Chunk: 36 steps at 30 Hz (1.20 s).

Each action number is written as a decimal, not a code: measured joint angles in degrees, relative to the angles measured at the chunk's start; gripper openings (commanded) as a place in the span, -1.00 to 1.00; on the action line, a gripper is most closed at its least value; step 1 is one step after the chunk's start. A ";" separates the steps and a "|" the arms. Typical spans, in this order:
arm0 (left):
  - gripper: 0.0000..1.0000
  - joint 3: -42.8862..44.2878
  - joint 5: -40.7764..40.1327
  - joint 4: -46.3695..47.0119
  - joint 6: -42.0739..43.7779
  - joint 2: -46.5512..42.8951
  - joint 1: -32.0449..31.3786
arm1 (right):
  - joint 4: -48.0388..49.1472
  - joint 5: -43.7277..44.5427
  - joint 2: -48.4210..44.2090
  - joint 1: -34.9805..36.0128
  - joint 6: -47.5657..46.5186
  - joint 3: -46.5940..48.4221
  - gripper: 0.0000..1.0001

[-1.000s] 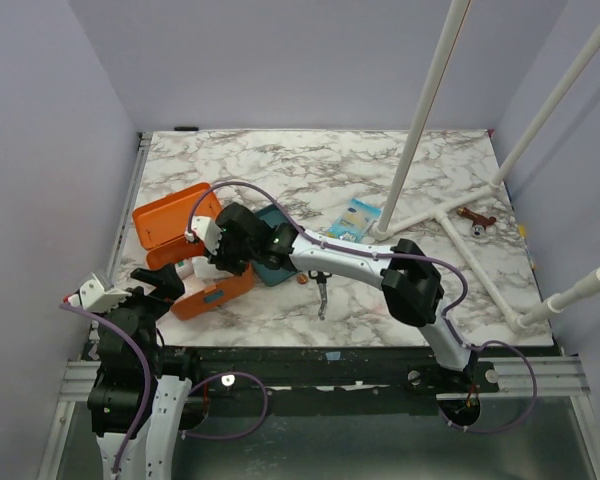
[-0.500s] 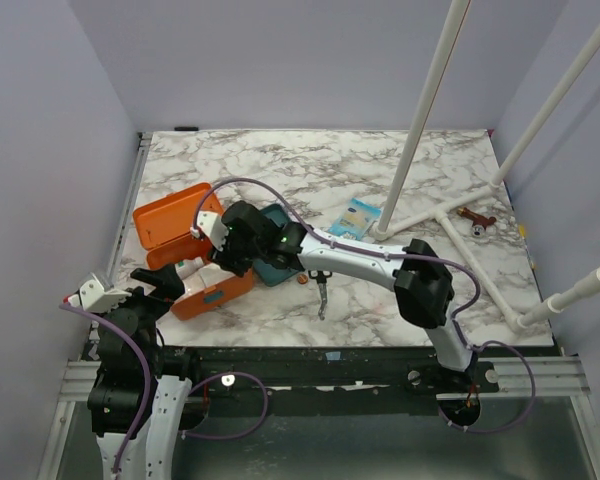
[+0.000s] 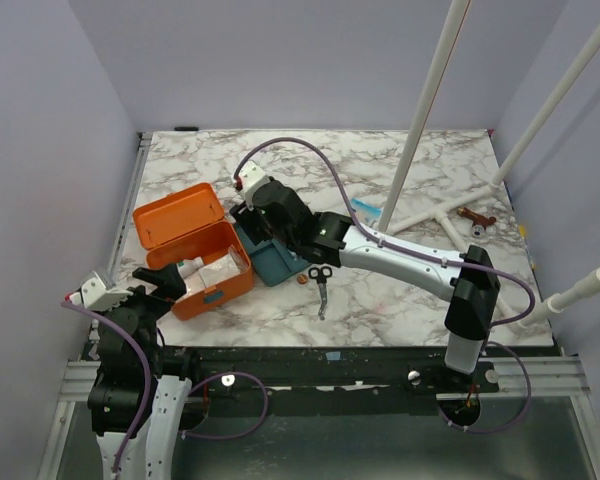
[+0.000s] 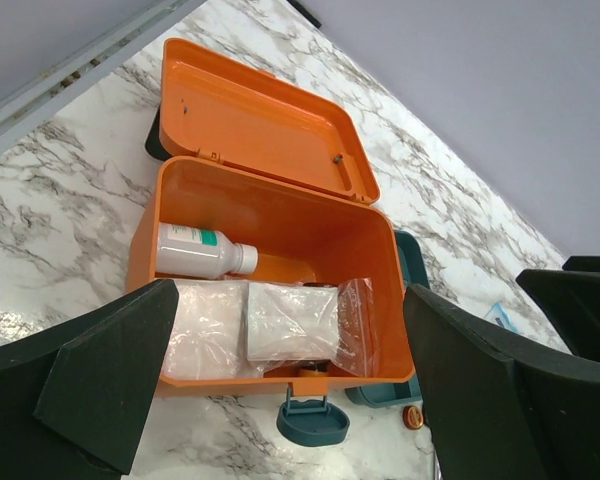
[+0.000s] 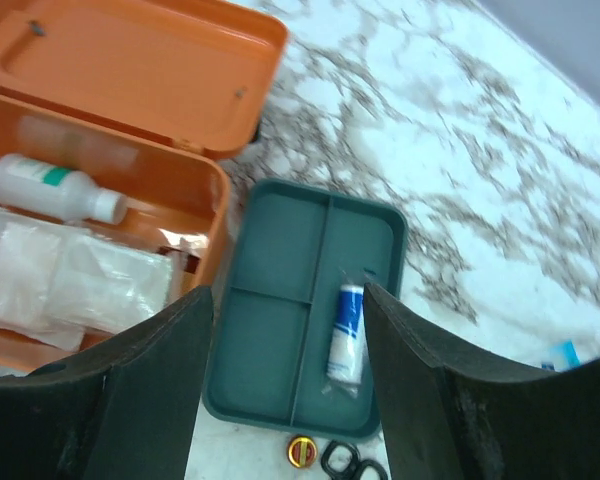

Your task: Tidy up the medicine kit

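The medicine kit (image 3: 212,285) is an orange box, open on the table's left with its lid (image 3: 175,213) laid back. Inside lie a white bottle (image 4: 195,250) and clear plastic bags (image 4: 280,320); its teal latch (image 4: 312,420) hangs down in front. My left gripper (image 4: 288,296) is open, raised at the front of the kit, with nothing between its fingers. My right gripper (image 5: 287,295) is open and empty above the teal compartment tray (image 5: 270,340), which holds a white-and-blue wrapped roll (image 5: 346,335). From above, the right gripper (image 3: 252,222) hovers between the kit and the tray (image 3: 275,265).
Black scissors (image 3: 320,280) and a small orange tin (image 3: 302,280) lie just in front of the tray. A blue packet (image 3: 365,207) peeks out behind the right arm. White pipes (image 3: 450,225) cross the right side, with a rusty brown piece (image 3: 475,218) beside them.
My right gripper was shut down inside the kit; it has opened and pulled back up and right over the teal tray. The bags in the kit now show. The left arm has not moved.
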 measured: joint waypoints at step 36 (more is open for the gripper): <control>0.97 -0.42 6.67 2.58 3.19 2.27 0.00 | -16.31 10.86 13.92 -26.08 45.77 -5.53 0.40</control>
